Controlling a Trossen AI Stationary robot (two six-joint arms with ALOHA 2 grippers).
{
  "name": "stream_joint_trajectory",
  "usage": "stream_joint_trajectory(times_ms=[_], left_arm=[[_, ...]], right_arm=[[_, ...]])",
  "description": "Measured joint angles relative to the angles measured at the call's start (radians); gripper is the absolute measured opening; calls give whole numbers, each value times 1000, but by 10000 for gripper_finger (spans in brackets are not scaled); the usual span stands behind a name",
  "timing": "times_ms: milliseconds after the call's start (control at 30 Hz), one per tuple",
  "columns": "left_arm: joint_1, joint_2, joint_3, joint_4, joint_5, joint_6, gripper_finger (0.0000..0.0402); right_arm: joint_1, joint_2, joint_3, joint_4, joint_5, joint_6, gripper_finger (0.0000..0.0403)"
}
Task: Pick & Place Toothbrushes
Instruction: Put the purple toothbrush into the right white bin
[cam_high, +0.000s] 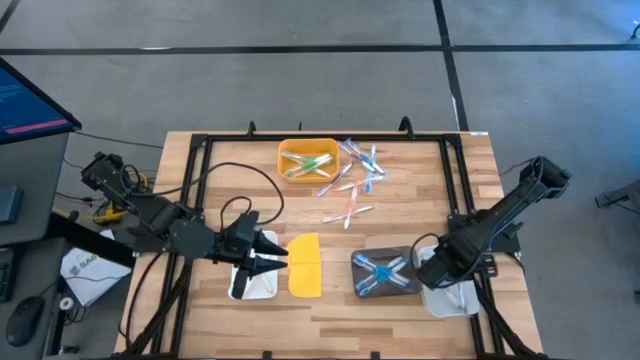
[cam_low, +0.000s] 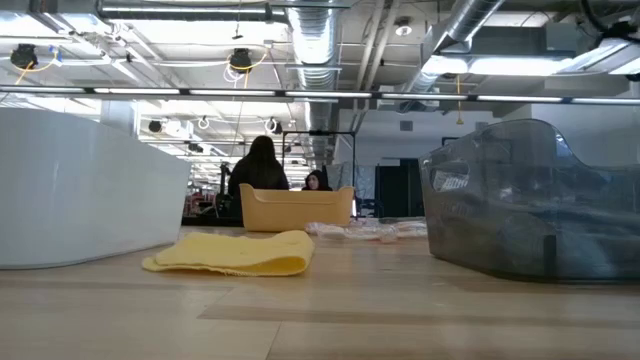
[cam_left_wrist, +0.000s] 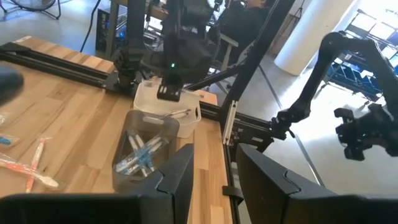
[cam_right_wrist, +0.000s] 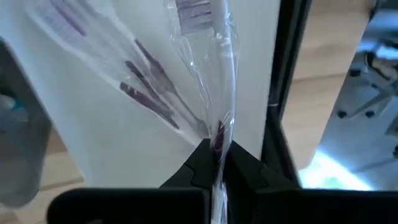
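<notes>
1. Nearest the overhead camera, at the left of the frame, the left end effector (cam_high: 268, 255) hovers over a white tray (cam_high: 243, 289) at the counter's lower left; its fingers (cam_left_wrist: 180, 177) stand spread with nothing between them.
2. Just right of it lies a folded yellow cloth (cam_high: 305, 265) on the wooden counter (cam_high: 400, 215).
3. Above the cloth, in the upper middle of the frame, an orange tray (cam_high: 292, 150) holds green toothbrushes (cam_high: 312, 164).
4. Right of that tray, loose pink and blue toothbrushes (cam_high: 352, 180) lie scattered on the bare wood.
5. Lower right of centre, a dark tray (cam_high: 360, 262) holds blue toothbrushes (cam_high: 384, 270).
6. Farthest right, the right end effector (cam_right_wrist: 217, 155) hangs above a second white tray (cam_high: 452, 299), fingers pressed together, pinching a clear-wrapped toothbrush (cam_right_wrist: 208, 50).
</notes>
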Motion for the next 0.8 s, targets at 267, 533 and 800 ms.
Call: stream_joint_trajectory(times_ms=[267,533,800], left_arm=[[-6,0,0,0,28,-2,117],[-6,0,0,-1,48,-9,117],[-6,0,0,-1,73,-8,117]], right_arm=[[-49,55,-88,78,-55,3,11],[-108,130,-102,125,-108,2,17],[-132,197,-101,122,-153,5,31]])
